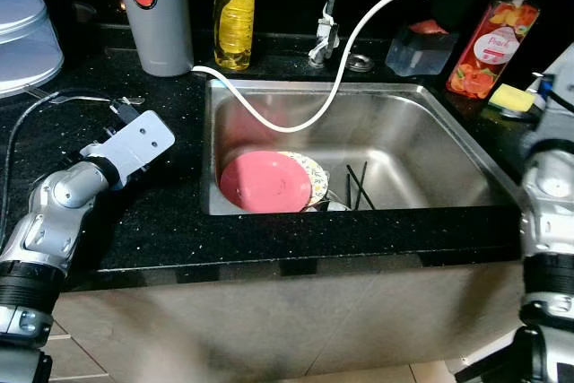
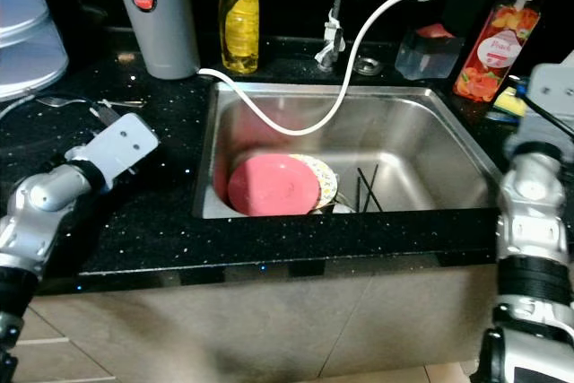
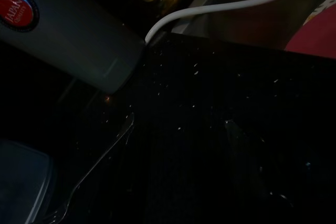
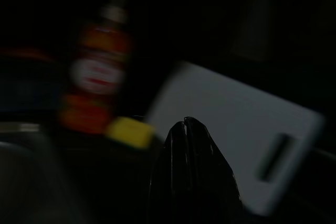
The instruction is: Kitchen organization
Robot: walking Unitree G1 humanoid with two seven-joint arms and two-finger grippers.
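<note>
One steel sink (image 1: 448, 145) holds two plates: one pink plate (image 1: 265, 182) and one patterned plate (image 1: 312, 174). Two chopsticks (image 1: 357, 187) lie beside them. Two bottles stand behind: one yellow bottle (image 1: 234, 11), one orange pump bottle (image 1: 492, 38). One grey flask (image 1: 152, 8), one white hose (image 1: 345, 62), one yellow sponge (image 1: 511, 97).

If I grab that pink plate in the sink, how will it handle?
The pink plate looks rigid and probably light, maybe plastic. It leans on a patterned plate, so lifting it may shift that one. Its glossy surface, in a sink, could be slippery.
</note>
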